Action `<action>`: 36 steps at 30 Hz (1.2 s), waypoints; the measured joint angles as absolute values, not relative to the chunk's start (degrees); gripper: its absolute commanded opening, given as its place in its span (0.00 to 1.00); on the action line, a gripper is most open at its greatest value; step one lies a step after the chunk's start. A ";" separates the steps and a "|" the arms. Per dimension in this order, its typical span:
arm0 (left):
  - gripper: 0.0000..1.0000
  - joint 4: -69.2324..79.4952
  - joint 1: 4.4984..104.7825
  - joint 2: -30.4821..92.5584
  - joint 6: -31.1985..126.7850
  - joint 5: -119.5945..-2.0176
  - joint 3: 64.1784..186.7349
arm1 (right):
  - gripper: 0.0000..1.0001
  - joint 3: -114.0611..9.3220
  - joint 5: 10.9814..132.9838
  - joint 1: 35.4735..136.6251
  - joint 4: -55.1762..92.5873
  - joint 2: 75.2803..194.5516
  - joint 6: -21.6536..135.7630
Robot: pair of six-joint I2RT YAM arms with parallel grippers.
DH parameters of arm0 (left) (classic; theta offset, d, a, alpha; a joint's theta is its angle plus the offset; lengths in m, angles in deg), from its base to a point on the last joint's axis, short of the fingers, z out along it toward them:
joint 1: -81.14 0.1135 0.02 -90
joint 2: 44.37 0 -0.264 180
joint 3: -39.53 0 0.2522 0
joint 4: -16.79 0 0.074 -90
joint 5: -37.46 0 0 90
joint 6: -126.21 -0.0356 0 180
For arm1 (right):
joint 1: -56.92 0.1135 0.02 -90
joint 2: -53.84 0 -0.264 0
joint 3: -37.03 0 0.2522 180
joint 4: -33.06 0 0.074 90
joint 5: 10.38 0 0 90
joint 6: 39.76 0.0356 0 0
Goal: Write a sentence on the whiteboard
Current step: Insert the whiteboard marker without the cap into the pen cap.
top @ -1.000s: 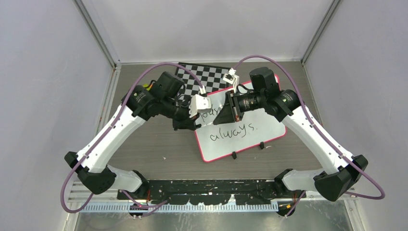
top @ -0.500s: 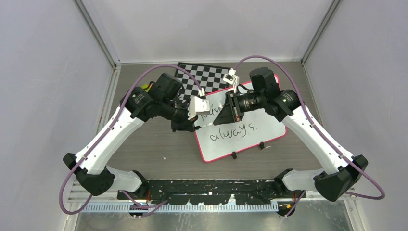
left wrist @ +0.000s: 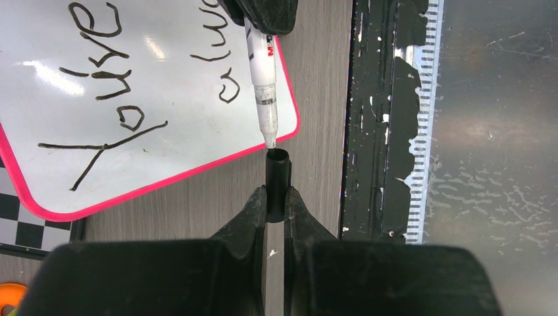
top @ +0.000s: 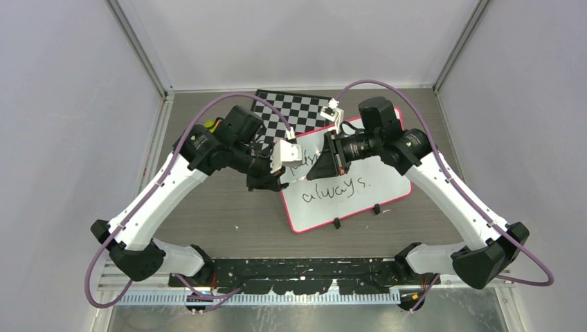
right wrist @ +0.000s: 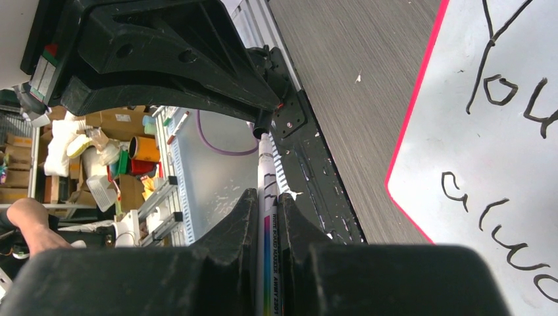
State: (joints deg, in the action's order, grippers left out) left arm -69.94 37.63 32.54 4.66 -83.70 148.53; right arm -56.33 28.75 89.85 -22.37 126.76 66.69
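Evidently a recapping pose: the left gripper (left wrist: 277,197) pinches the black cap (left wrist: 278,172), its mouth facing the marker (left wrist: 262,85) clamped in the right gripper (right wrist: 266,196), just off the left edge of the whiteboard (top: 387,181), centre-right. The arms hide the upper line of the sentence (top: 337,188) from above.

walls (top: 69,104): pale grey | table (top: 225,207): grey wood-grain | frame posts (top: 142,48): metal

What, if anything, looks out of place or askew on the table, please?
The whiteboard lies at a slant, one corner overlapping the checkerboard. The black base plate in front is flecked with white, like chipped paint. Nothing looks spilled or broken.
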 measured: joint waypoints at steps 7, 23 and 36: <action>0.00 -69.77 37.59 33.72 7.79 -82.83 149.73 | 0.00 -56.33 28.93 89.98 -22.30 127.11 66.71; 0.00 -73.15 30.25 38.72 11.15 -68.16 153.27 | 0.00 -57.16 30.98 89.98 -24.99 130.98 67.96; 0.00 -66.42 28.61 38.33 11.96 -63.77 153.03 | 0.00 -56.37 31.57 90.07 -21.10 131.22 69.73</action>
State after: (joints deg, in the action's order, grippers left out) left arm -66.42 28.61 38.33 11.96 -63.77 153.03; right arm -56.37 31.57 90.07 -21.10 131.22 69.73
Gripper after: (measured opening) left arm 0.061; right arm 0.163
